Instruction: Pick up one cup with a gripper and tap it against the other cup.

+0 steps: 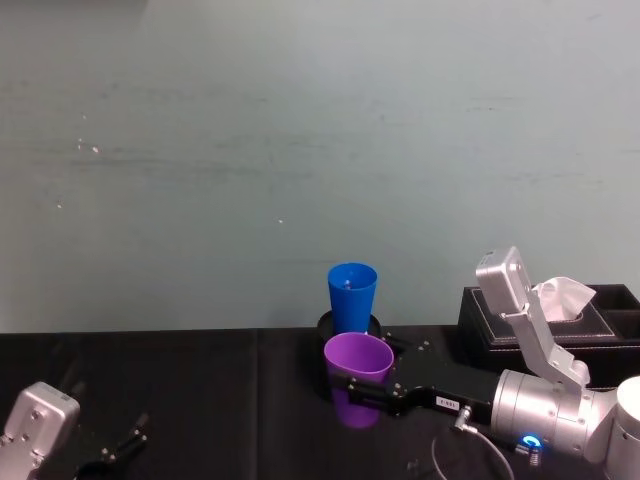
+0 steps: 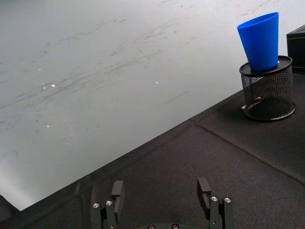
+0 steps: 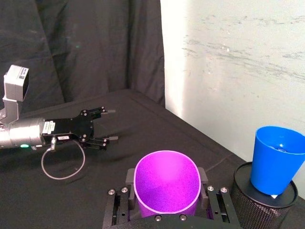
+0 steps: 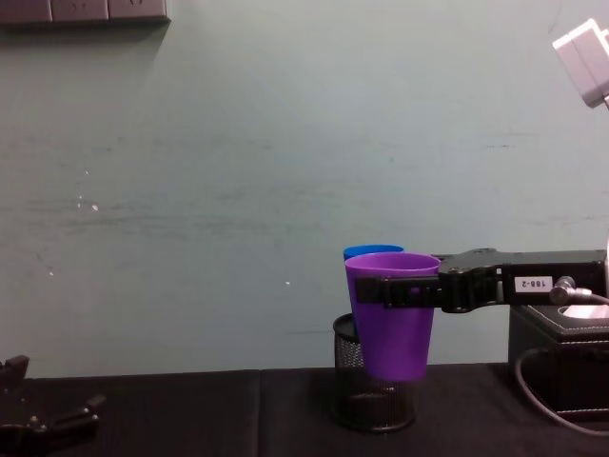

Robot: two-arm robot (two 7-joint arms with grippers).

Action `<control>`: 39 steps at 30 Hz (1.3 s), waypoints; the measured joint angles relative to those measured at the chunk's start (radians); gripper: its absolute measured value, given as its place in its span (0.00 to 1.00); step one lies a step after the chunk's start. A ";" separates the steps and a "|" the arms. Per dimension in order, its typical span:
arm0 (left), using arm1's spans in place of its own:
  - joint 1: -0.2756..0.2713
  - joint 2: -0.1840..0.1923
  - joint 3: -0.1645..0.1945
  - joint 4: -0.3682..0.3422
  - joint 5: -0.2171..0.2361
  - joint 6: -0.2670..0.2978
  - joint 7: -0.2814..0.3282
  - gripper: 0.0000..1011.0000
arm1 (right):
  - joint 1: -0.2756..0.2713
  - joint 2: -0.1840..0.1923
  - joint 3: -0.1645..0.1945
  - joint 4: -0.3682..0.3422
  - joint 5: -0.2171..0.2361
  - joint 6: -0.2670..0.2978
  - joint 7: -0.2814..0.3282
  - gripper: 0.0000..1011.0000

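Right pincer point(image 1: 355, 392) clamped round purple tumbler point(image 1: 358, 360), held above black surface point(image 1: 200, 400); white label point(image 4: 534, 284) behind its fingers, digits unclear. Blue tumbler point(image 1: 352, 295) just beyond the fingertips, standing on upturned wire-mesh pen holder point(image 2: 268, 93). Left pincer point(image 2: 162, 191) well off, fingers spread, empty.

The right gripper point(image 1: 357, 388) was clamped around the purple cup point(image 1: 358, 362), gripping it below the rim and holding it upright in the air just in front of the blue cup point(image 1: 352, 295). The right arm point(image 1: 545, 405) was stretched out level behind it. The left gripper point(image 1: 125, 440) sat low, well to the left of the blue cup, fingers spread and holding nothing
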 joint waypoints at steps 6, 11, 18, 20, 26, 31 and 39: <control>0.000 0.000 0.000 0.000 0.000 0.000 0.000 0.99 | 0.000 0.000 0.000 0.000 0.000 0.000 0.000 0.73; 0.000 0.000 0.000 0.000 0.000 0.000 0.000 0.99 | 0.000 0.000 0.000 0.000 0.000 0.000 0.000 0.73; 0.000 0.000 0.000 0.000 0.000 0.000 0.000 0.99 | 0.000 0.000 0.000 0.000 0.000 0.000 0.000 0.73; 0.000 0.000 0.000 0.000 0.000 0.000 0.000 0.99 | 0.000 0.000 0.000 0.000 0.000 0.000 0.000 0.73; 0.000 0.000 0.000 0.000 0.000 0.000 0.000 0.99 | 0.000 0.000 0.000 0.000 0.000 0.000 0.000 0.73; 0.000 0.000 0.000 0.000 0.000 0.000 0.000 0.99 | 0.000 0.000 0.000 0.000 0.000 0.000 0.000 0.73; 0.000 0.000 0.000 0.000 0.000 0.000 0.000 0.99 | 0.000 0.000 0.000 0.000 0.000 0.000 0.000 0.73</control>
